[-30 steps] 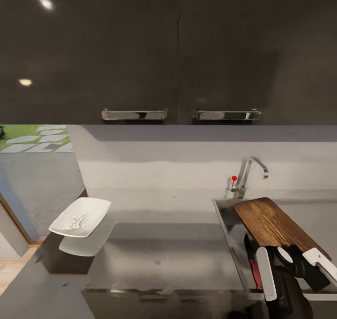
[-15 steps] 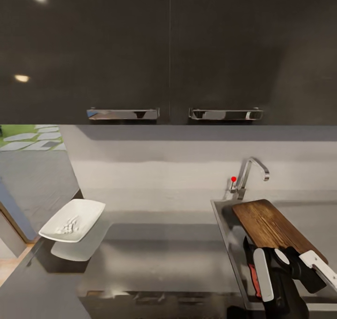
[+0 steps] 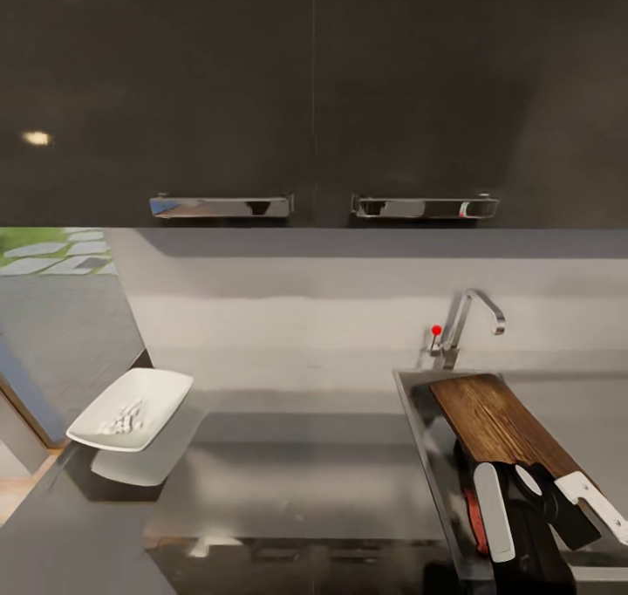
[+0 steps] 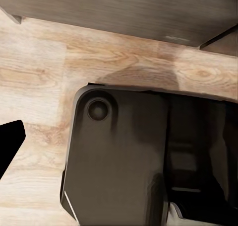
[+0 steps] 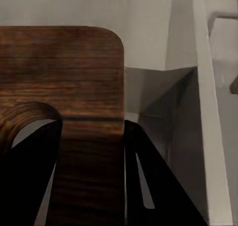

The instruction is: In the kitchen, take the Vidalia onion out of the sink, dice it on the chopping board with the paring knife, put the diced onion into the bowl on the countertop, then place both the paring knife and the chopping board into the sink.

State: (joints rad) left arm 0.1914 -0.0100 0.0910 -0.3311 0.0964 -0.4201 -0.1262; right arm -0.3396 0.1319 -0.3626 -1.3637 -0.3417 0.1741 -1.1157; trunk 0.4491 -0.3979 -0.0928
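Wooden chopping board lower in sink.

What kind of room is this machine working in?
Most likely a home kitchen: a steel sink with a chrome tap, a glossy grey countertop, dark wall cabinets overhead, and a wooden chopping board over the basin.

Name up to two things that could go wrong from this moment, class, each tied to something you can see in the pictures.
1. The right gripper holds the chopping board at one end, slanted over the sink; released here, it might slide or drop hard into the basin.
2. The paring knife already lies in the sink beneath the board's near end, so the lowered board could land on its red handle and rest unevenly.
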